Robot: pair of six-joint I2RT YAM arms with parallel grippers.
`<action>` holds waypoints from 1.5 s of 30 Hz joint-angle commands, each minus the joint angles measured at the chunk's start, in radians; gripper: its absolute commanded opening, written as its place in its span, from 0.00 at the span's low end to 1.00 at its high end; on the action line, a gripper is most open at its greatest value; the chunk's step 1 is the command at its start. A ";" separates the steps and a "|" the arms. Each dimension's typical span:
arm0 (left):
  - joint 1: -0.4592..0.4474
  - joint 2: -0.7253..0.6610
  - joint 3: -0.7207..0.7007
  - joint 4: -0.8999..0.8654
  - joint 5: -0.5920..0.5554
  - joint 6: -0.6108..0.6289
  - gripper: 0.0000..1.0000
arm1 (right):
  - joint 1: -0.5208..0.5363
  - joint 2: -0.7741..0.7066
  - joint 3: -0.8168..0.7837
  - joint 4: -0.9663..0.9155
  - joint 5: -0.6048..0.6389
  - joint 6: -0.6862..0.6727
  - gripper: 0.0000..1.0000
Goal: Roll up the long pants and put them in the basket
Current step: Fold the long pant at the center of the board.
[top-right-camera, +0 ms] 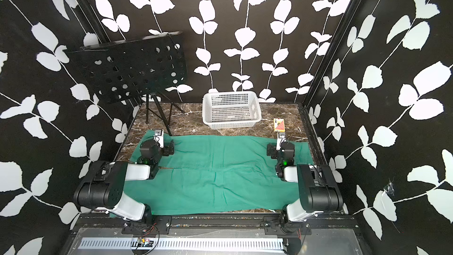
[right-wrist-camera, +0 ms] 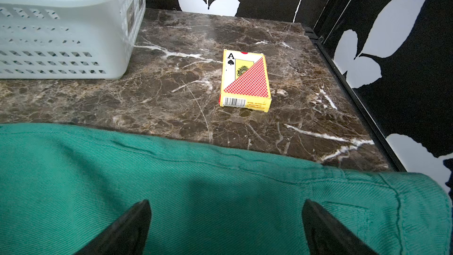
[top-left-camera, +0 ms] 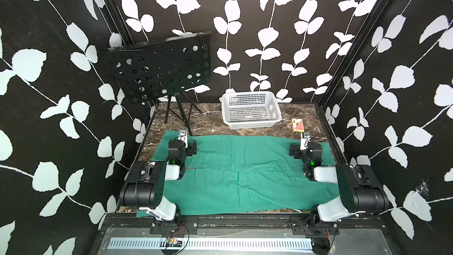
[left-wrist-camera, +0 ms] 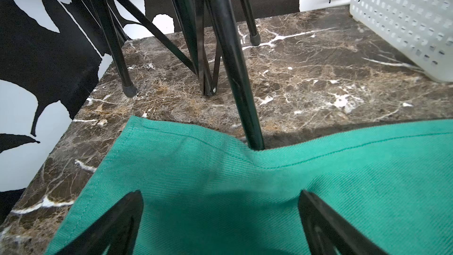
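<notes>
The long pants lie spread flat and sideways on the marble table, teal-green, with the legs toward the left and the waist toward the right. My left gripper hovers open over the far leg near its hem, with nothing but flat cloth between its fingers. My right gripper is open too, low over the waist end near the cloth's far edge. Neither gripper holds any cloth.
A white basket stands at the back middle. A yellow card box lies just beyond the right gripper. A black music stand is at the back left, one tripod leg touching the pants' far edge.
</notes>
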 commanded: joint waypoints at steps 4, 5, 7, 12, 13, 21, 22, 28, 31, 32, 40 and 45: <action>0.011 0.001 0.020 0.027 0.022 0.008 0.99 | 0.005 0.006 0.035 0.038 0.005 -0.007 0.99; 0.019 0.002 0.024 0.018 0.035 0.003 0.99 | 0.005 0.007 0.035 0.038 0.005 -0.007 0.99; 0.020 0.001 0.025 0.015 0.038 0.002 0.99 | 0.005 0.006 0.036 0.038 0.005 -0.007 0.99; 0.020 0.001 0.025 0.016 0.037 0.003 0.99 | 0.005 0.008 0.037 0.038 0.006 -0.006 0.99; 0.020 0.001 0.024 0.016 0.038 0.003 0.99 | 0.005 0.008 0.037 0.038 0.005 -0.006 0.99; 0.019 -0.176 0.071 -0.205 -0.043 -0.025 0.99 | 0.009 -0.235 0.014 -0.107 0.023 -0.005 0.99; 0.018 -0.221 0.086 -0.257 -0.069 -0.038 0.99 | 0.008 -0.305 0.019 -0.160 0.037 0.020 0.99; 0.020 -0.380 0.209 -0.558 -0.227 -0.361 0.99 | -0.007 -0.553 0.103 -0.648 0.327 0.706 1.00; 0.021 -0.430 0.255 -0.752 -0.245 -0.529 0.99 | -0.007 -0.628 0.074 -0.650 0.139 0.651 1.00; 0.020 -0.442 0.249 -0.768 -0.222 -0.561 0.99 | -0.006 -0.645 0.070 -0.670 0.090 0.673 1.00; -0.005 -0.536 0.124 -0.778 0.078 -0.903 0.97 | 0.147 -0.514 0.197 -0.976 -0.173 0.681 0.99; -0.214 -0.588 0.097 -0.865 0.002 -0.990 0.95 | 0.357 -0.328 0.348 -1.191 -0.117 0.592 0.99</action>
